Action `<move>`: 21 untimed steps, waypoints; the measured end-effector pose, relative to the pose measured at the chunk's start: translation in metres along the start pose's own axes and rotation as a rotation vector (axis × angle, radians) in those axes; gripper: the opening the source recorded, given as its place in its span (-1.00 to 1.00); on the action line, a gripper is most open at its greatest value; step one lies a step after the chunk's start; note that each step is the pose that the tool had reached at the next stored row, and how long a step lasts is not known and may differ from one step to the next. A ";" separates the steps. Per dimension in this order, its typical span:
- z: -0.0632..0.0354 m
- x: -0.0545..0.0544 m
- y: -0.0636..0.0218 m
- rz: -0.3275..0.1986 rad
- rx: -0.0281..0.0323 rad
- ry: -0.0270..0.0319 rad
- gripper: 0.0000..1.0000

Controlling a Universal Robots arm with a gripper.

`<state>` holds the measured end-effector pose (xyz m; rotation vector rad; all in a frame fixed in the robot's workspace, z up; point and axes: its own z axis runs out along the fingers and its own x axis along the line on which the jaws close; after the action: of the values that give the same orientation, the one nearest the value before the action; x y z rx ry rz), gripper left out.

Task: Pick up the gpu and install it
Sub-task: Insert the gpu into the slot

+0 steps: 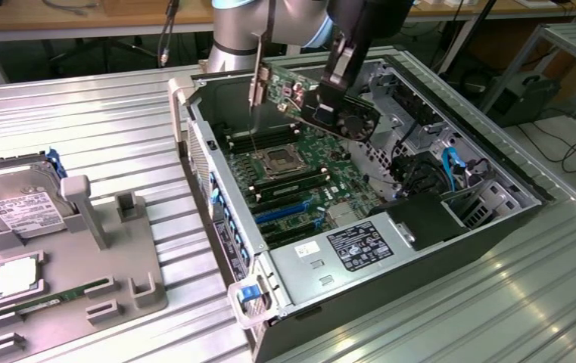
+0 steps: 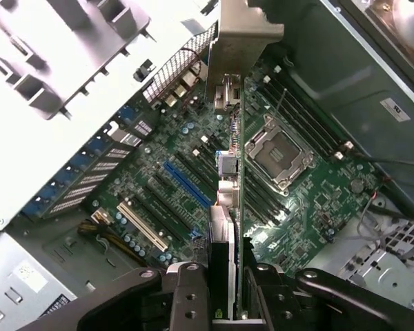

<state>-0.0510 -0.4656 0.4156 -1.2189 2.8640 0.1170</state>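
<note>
The gpu (image 1: 320, 102) hangs in the air over the open computer case (image 1: 222, 219), above the motherboard (image 1: 313, 185). It is a thin card with a long silvery end bracket (image 1: 257, 64) pointing down toward the case's rear wall. My gripper (image 1: 340, 72) is shut on the gpu's upper edge. In the wrist view the gpu (image 2: 229, 200) shows edge-on, clamped between the black fingers (image 2: 186, 296) of the gripper (image 2: 228, 279), with its bracket (image 2: 245, 34) at the far end. Below it lie the blue expansion slot (image 2: 190, 185) and the processor socket (image 2: 279, 148).
On the exterior view's left, a grey fixture (image 1: 76, 265) carries a silver hard drive (image 1: 15, 208) and a green memory stick (image 1: 51, 297). Inside the case are drive bays with blue cables (image 1: 449, 170) and a grey power supply (image 1: 424, 219). The case walls ring the motherboard.
</note>
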 end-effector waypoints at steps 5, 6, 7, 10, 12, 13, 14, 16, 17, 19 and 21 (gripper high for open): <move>0.0002 0.000 -0.0001 -0.046 -0.0025 0.0026 -0.45; 0.0002 0.000 -0.0001 -0.046 -0.0025 0.0026 -0.45; 0.0001 0.000 -0.0001 -0.046 -0.0025 0.0027 -0.45; 0.0001 0.000 -0.0001 -0.046 -0.0025 0.0027 -0.45; 0.0001 -0.001 -0.0015 -0.047 -0.0026 0.0028 -0.45; 0.0001 -0.002 -0.0022 -0.048 -0.0026 0.0028 -0.45; 0.0001 -0.003 -0.0029 -0.049 -0.0027 0.0029 -0.45; 0.0002 -0.004 -0.0042 -0.055 -0.0030 0.0031 -0.45; 0.0002 -0.004 -0.0046 -0.061 -0.0033 0.0035 -0.45; 0.0002 -0.005 -0.0053 -0.080 -0.0043 0.0048 -0.45; 0.0003 -0.005 -0.0057 -0.109 -0.0059 0.0063 -0.45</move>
<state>-0.0433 -0.4657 0.4153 -1.3751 2.7969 0.1193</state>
